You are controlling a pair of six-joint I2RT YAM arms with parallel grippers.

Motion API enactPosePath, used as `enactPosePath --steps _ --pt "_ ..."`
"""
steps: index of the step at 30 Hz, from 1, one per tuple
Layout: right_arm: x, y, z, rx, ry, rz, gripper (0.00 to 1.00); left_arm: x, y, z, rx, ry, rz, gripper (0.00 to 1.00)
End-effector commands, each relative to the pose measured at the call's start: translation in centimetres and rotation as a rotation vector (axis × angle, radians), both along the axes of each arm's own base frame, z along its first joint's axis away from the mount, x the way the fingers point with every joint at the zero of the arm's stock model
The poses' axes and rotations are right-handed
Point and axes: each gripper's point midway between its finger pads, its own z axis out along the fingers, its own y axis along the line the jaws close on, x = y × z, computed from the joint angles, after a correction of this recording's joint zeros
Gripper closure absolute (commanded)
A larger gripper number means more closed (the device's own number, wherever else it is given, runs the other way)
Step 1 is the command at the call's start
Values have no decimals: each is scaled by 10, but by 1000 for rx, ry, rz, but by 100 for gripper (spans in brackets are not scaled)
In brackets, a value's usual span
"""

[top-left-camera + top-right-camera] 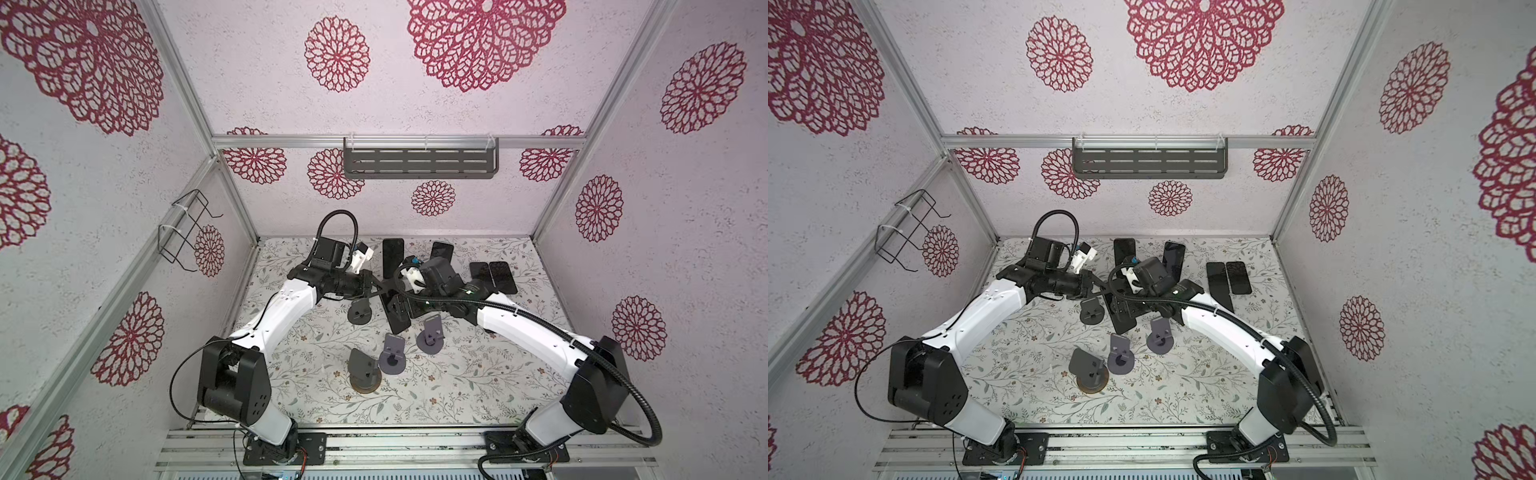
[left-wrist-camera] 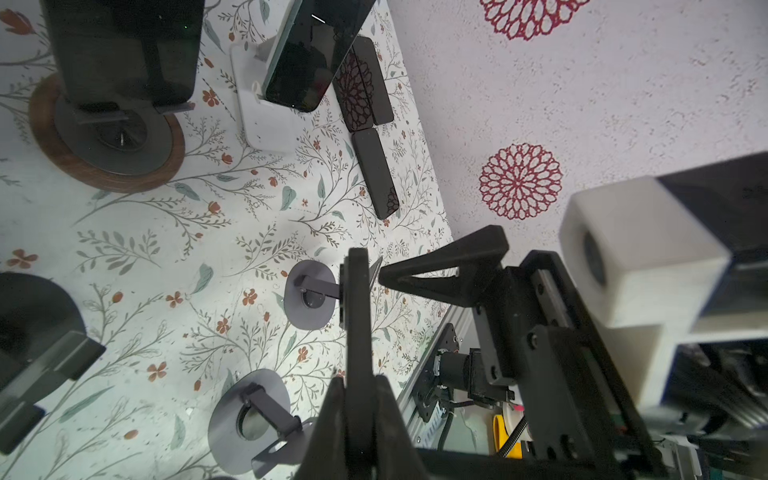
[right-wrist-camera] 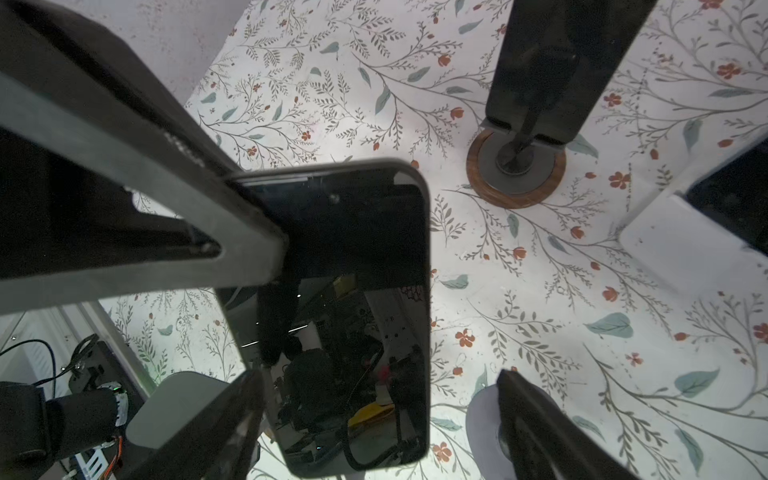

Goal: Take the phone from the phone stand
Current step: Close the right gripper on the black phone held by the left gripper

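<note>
Across the flower-printed table [image 1: 478, 374], the left arm [image 1: 286, 307] and the right arm [image 1: 528, 328] are seen bent inward so that their tools meet near the middle. Between them the phone [image 1: 398, 320] is found. It is a long dark slab, shown edge-on in the left wrist view [image 2: 356, 307] and screen-on in the right wrist view [image 3: 345, 249]. It is held up in the air and rests on nothing beneath. At the back, a second phone [image 1: 392, 253] and a third phone [image 1: 441, 250] are propped on stands, and three flat phones are laid near the right arm. A grey stand [image 1: 359, 311] is placed just beside the held phone. Another grey stand [image 1: 431, 338], a low grey stand [image 1: 392, 358] and a wood-based stand [image 1: 365, 368] are set nearer the front. The phone is pinched by its edge in the left gripper [image 2: 359, 380], whose fingers are pressed against both faces. The right gripper [image 3: 380, 374] is held spread, with one finger to each side of the phone, and one finger [image 3: 536, 428] is seen clear of the phone's edge.
</note>
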Motion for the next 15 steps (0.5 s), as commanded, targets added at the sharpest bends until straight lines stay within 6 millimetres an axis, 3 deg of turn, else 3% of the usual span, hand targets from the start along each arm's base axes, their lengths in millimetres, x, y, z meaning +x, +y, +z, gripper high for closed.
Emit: enactPosePath --steps 1,15 --pt "-5 14 12 9 -17 31 10 0 -1 31 -63 -82 -19 100" --pt "-3 11 1 -17 -42 -13 17 2 4 39 -94 -94 -2 100"
